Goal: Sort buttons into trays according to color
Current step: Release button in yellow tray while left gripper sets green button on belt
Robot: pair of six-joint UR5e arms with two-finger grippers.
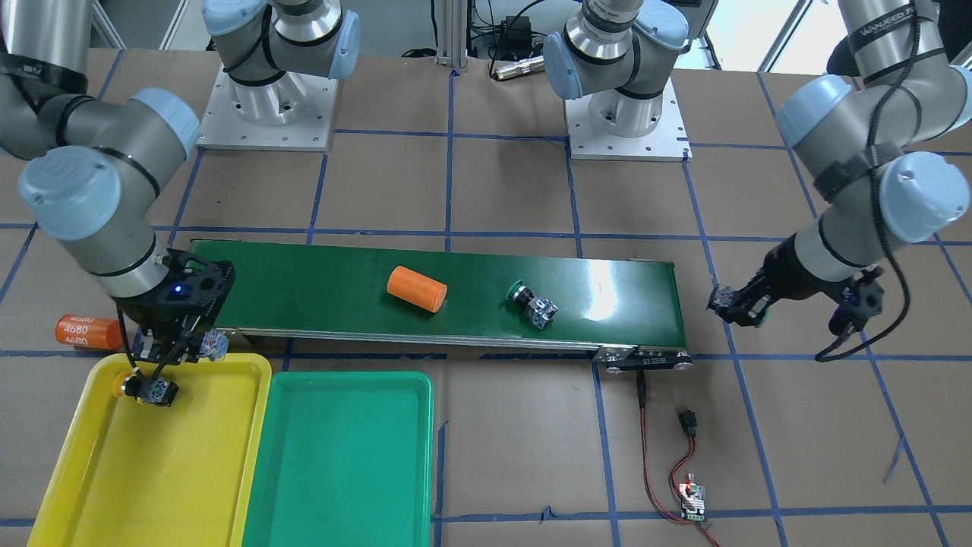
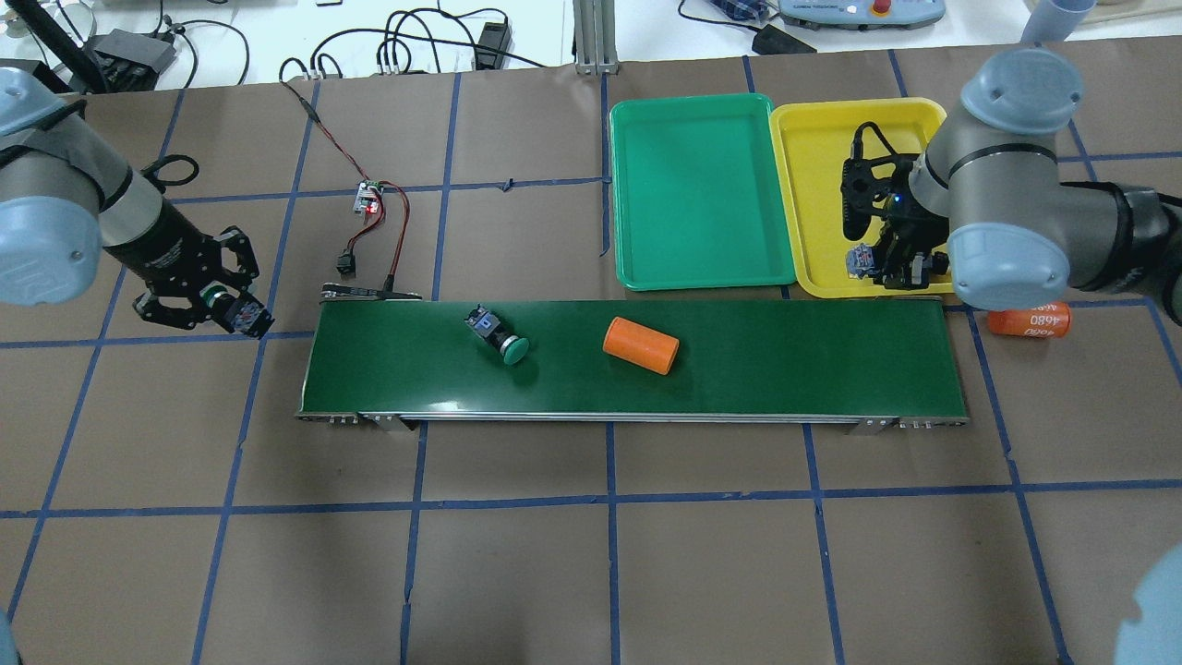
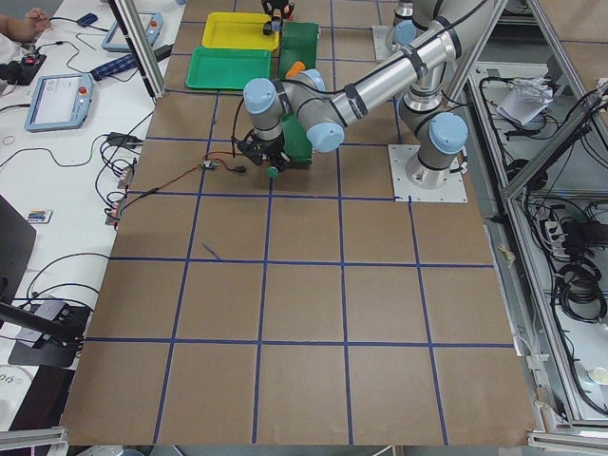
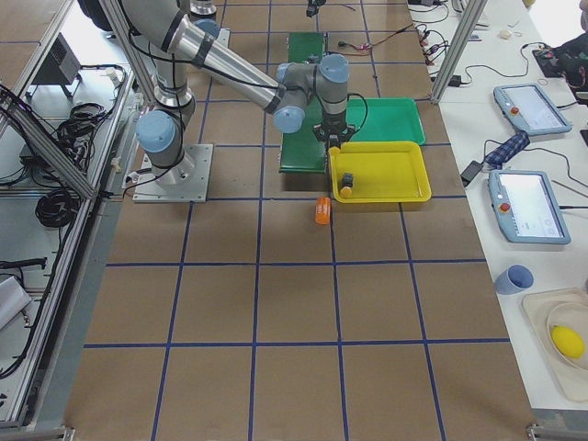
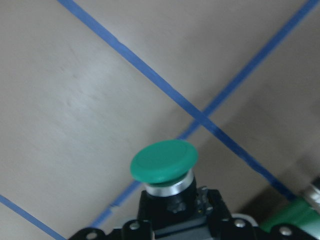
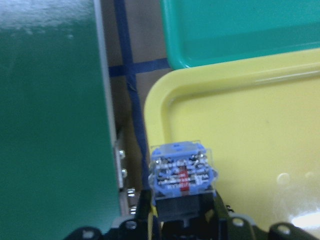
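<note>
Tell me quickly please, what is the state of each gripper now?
Left gripper: shut on a green button.
Right gripper: shut on a second button, above the yellow tray.

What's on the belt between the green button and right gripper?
Only an orange cylinder on its side and a second green button; overhead view shows the belt otherwise bare.

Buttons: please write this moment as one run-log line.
left gripper: shut on green button | right gripper: shut on blue-backed button over yellow tray | yellow button: in tray | second green button: on belt | green tray: empty
</note>
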